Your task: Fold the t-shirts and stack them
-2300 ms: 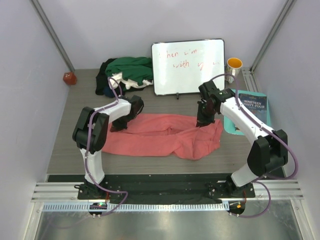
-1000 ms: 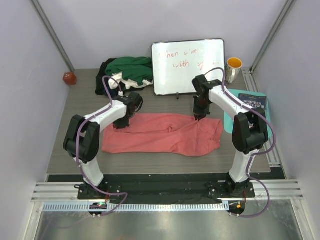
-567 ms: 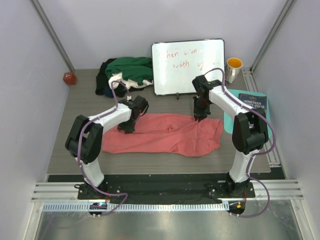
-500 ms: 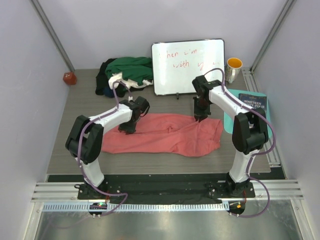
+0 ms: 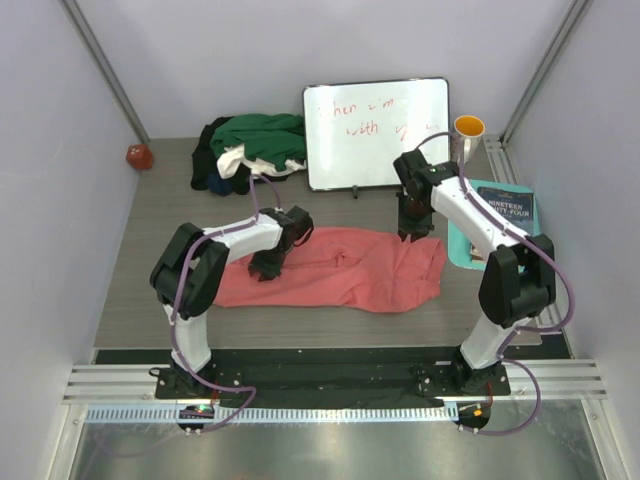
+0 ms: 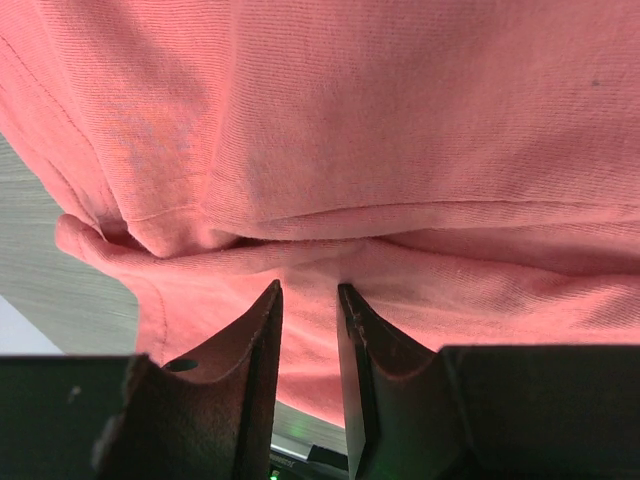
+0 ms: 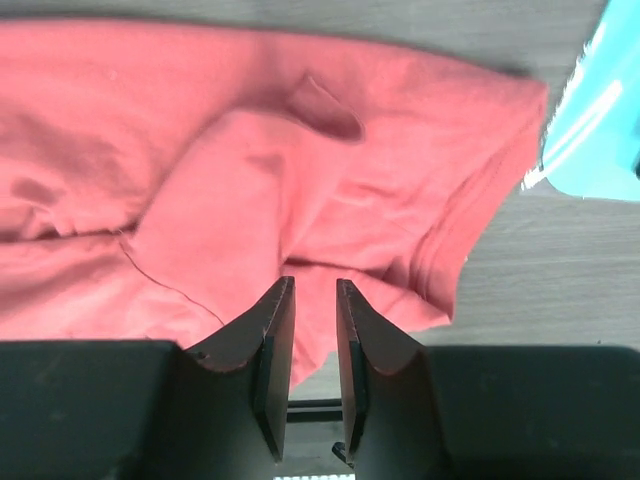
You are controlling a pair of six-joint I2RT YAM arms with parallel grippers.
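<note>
Pink shirt (image 5: 340,268): spread flat but creased on the worktop (image 5: 140,290), in front of the board (image 5: 377,133). It reaches from left of the board to just past the board's right edge, and a long fold is seen along its middle.
Left hand (image 5: 268,266): set low over the shirt's left part, in front of and left of the board. Its fingers (image 6: 250,340) are parted by a narrow gap and no cloth is pinched between them. A rumpled hem is seen just beyond the tips in the wrist view.
Right hand (image 5: 412,232): set at the shirt's far edge, just in front of the board's right end. Its fingers (image 7: 265,340) are narrowly parted and nothing is held. A loose sleeve fold and the shirt's right corner are seen below it.
Green shirt (image 5: 262,135): heaped just left of the board, on top of the pile.
White shirt (image 5: 232,160): bunched in the same pile, partly under the green one.
Black shirt (image 5: 207,165): at the pile's left side, farthest from the board.
Mug (image 5: 468,135): upright, just right of the board.
Book (image 5: 505,212): right of the board and nearer the arm bases, laid on a teal mat (image 5: 460,246).
Red thing (image 5: 139,156): well left of the board, by the left wall.
</note>
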